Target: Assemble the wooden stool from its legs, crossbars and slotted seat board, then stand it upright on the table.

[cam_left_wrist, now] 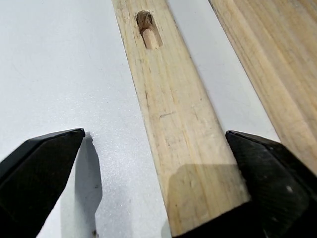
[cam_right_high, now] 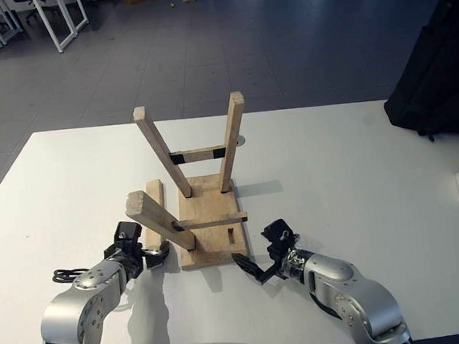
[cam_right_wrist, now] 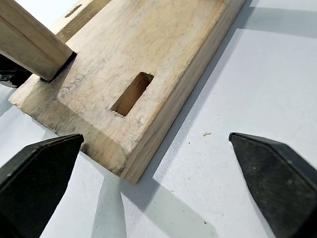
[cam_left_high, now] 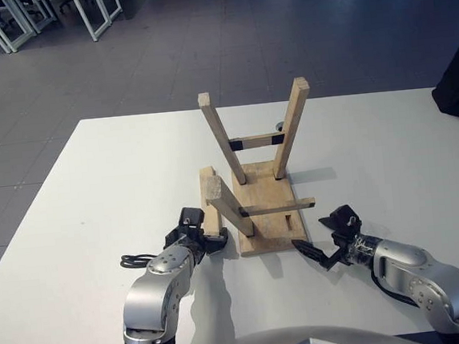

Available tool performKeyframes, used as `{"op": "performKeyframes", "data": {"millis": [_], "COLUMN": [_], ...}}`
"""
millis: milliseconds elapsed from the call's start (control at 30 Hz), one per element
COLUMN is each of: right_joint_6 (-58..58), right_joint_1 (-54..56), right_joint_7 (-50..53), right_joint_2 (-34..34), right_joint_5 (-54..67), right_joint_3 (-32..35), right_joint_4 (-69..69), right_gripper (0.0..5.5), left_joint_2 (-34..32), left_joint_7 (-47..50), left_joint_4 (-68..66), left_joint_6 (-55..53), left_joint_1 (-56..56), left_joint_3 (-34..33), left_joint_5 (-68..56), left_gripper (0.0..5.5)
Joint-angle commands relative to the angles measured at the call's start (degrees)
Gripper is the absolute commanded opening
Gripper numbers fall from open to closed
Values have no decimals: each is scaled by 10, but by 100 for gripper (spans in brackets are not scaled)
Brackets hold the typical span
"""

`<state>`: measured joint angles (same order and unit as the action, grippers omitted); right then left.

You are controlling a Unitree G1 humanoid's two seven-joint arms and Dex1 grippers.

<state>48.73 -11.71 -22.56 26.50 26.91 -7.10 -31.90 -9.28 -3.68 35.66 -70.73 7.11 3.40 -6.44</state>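
- The left gripper (cam_left_wrist: 154, 139) has its black fingers (cam_left_wrist: 39, 163) spread apart, one on each side of a loose leg (cam_left_wrist: 173, 124). One fingertip sits right at the leg's edge and the other stands off it over bare table. Nothing is clamped.
- That loose leg lies flat on the white table (cam_left_high: 94, 192), just beside the long edge of the seat board (cam_left_high: 268, 197) on the robot's left. A small drilled hole (cam_left_wrist: 148, 32) with a peg end inside shows in its upper face.
- The right gripper (cam_right_wrist: 156, 138) is spread wide and holds nothing. It hovers low over the table by the near right corner of the seat board.
- Close to that corner is an empty slot (cam_right_wrist: 131, 93).
- The seat board lies flat near the table's middle with three legs standing up from it.
- The two far legs (cam_left_high: 221, 136) lean slightly apart and are joined by a far crossbar (cam_left_high: 257, 141).
- The near left leg (cam_left_high: 228, 207) tilts toward the robot. A near crossbar (cam_left_high: 279, 208) runs from it to the right and ends free just past the board's right edge.
- A black cable (cam_left_high: 137, 260) loops on the table beside the left arm.
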Motion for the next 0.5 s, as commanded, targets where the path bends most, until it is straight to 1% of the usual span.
{"op": "performKeyframes", "data": {"millis": [33, 100, 233, 300, 367, 500], "right_joint_6": [-1, 1, 5, 8, 9, 10], "right_joint_1": [7, 16, 40, 51, 57, 71], "right_joint_7": [3, -1, -1, -3, -2, 13], "right_joint_2": [1, 4, 10, 14, 17, 26], "right_joint_5": [-7, -7, -5, -3, -4, -21], "right_joint_3": [8, 13, 36, 46, 54, 70], "right_joint_4": [4, 8, 12, 15, 19, 34], "right_gripper": [550, 550, 550, 550, 550, 550], "left_joint_2": [28, 43, 49, 38, 21, 3], "left_joint_7": [6, 8, 4, -3, -12, -22], "left_joint_4": [-63, -84, -116, -128, -146, -189], "left_joint_6": [-7, -2, 20, 39, 63, 102], "left_joint_1": [30, 36, 51, 60, 66, 74], "left_joint_3": [-41, -58, -67, -58, -49, -49], "left_joint_5": [-6, -10, -10, -9, -5, -6], "left_gripper": [461, 430, 363, 340, 303, 244]}}
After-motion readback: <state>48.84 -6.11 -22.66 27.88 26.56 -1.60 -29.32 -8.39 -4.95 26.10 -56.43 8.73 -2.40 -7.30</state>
